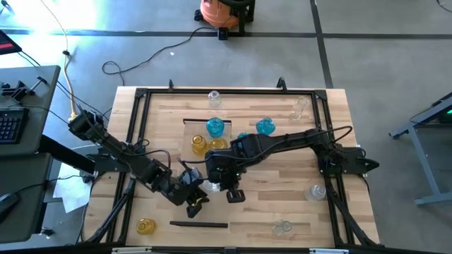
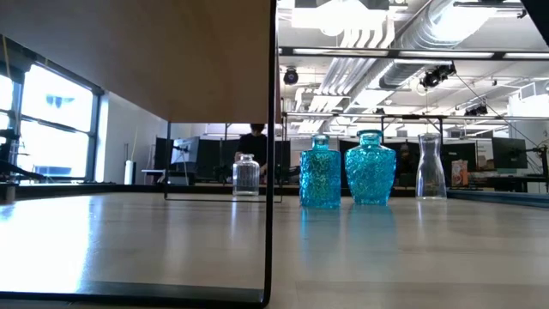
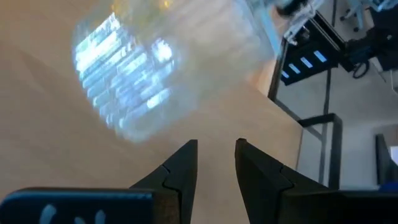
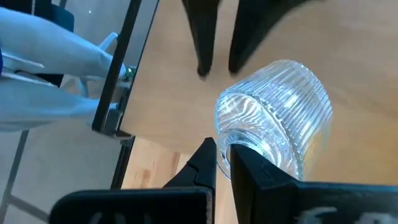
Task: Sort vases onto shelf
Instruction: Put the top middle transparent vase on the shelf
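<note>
My right gripper (image 4: pixel 227 163) is shut on a clear ribbed vase (image 4: pixel 280 106) above the table's near middle. In the high view that vase shows partly between the two grippers. My left gripper (image 1: pixel 194 204) is open just to its left and touches nothing. Its fingers (image 4: pixel 202 37) point at the vase's far end, and the vase (image 3: pixel 130 68) shows blurred ahead of the left gripper (image 3: pixel 216 152). On the pale shelf panel (image 1: pixel 189 127) stand a blue vase (image 1: pixel 215 127) and two yellow vases (image 1: pixel 198 144). Other blue vases (image 1: pixel 265 127) stand to their right. My right gripper holds the clear vase by the rim of its mouth (image 4: pixel 222 146), one finger (image 4: pixel 252 171) inside the opening and the other outside. The vase lies on its side with its body pointing away from the wrist, over the tabletop. Whether it rests on the wood I cannot tell.
Clear vases stand at the far edge (image 1: pixel 214 97), far right (image 1: pixel 300 106), right (image 1: pixel 316 190) and near edge (image 1: pixel 282 227). A yellow vase (image 1: pixel 145 226) sits at the near left and a dark strip (image 1: pixel 199 224) lies by the near edge. The low view shows blue vases (image 2: pixel 320 172).
</note>
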